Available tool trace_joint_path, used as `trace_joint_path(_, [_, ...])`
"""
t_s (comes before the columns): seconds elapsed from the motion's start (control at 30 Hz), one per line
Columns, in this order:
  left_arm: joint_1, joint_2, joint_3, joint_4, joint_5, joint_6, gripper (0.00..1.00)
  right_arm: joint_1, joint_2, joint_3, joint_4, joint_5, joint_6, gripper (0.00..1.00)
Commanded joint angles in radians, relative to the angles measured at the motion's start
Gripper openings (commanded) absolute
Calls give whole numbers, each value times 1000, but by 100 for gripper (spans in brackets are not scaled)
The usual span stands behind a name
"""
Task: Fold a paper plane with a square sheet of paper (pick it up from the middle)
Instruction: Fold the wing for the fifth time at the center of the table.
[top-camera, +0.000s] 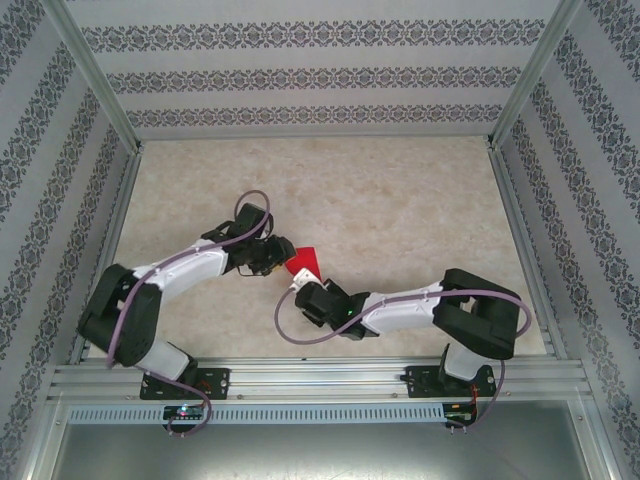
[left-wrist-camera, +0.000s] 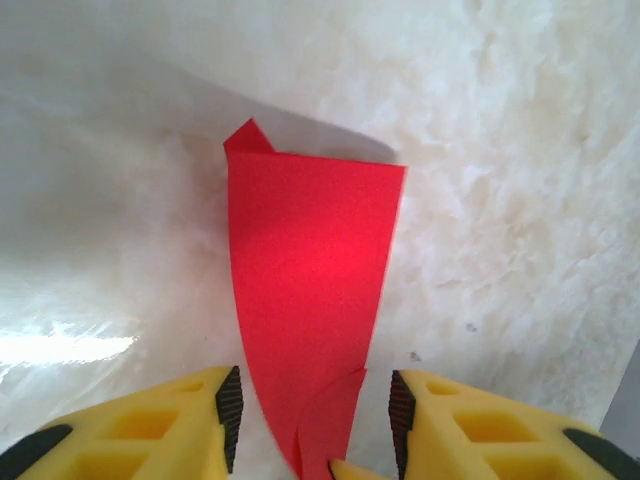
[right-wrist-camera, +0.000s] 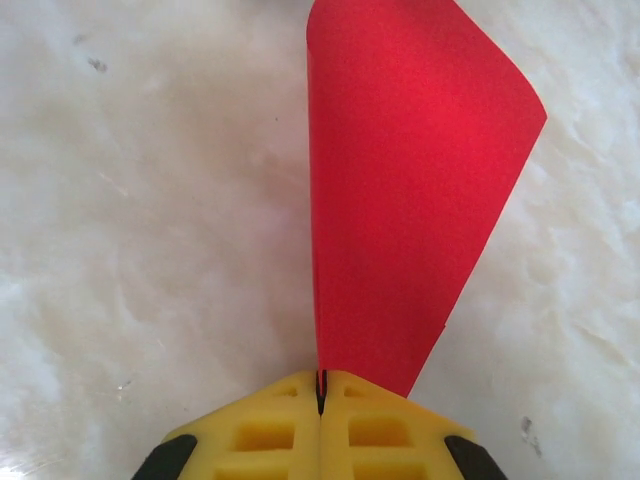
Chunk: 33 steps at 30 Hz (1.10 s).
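Yellow fingers of the right gripper (right-wrist-camera: 321, 385) are pressed flat together in the right wrist view, with the bottom edge of the red paper (right-wrist-camera: 400, 200) pinched in the seam between them, so that one has a firm hold. From there the sheet fans out as a doubled, curved wedge that looks lifted off the marble-look table (top-camera: 400, 190) rather than lying flat. On the other side, the left gripper (left-wrist-camera: 315, 405) stands about half open. The paper's narrow end runs down between its pads, and as far as I can tell neither pad touches it. A small flap curls out near the bottom and a little corner pokes up at the far end. From above, both wrists meet around the middle of the table, a bit toward the near edge, with the paper between them. My read: we're mid-fold, somewhere in the early-to-middle creases, nowhere near a dart shape yet. The next move probably wants the left to close on its end so the two can line up the edges, then press down to set the crease. It's thin paper, so a skewed pinch would give a crooked fold.
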<state>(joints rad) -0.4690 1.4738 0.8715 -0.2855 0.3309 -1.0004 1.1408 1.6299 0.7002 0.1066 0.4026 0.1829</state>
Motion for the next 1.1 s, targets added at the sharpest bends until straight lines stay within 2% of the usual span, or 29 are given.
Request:
trace_joint_path(0.0, [15,-100,-30,-91,-149,3,54,-51,-52,-46,112,-207,94,0])
trace_joint_path(0.2, [20,-179,-75,-98,-198,-4,57,-109,-38,-82,211,-366,181,0])
trace_joint_path(0.7, [20,-162,-102,-21,-120,5,52,-240,-22,-165,363,-568,398,0])
trace_joint_path(1.07, [17,-142,-140,86,-34,-6,49,-375,41,-247,575,-762,614,0])
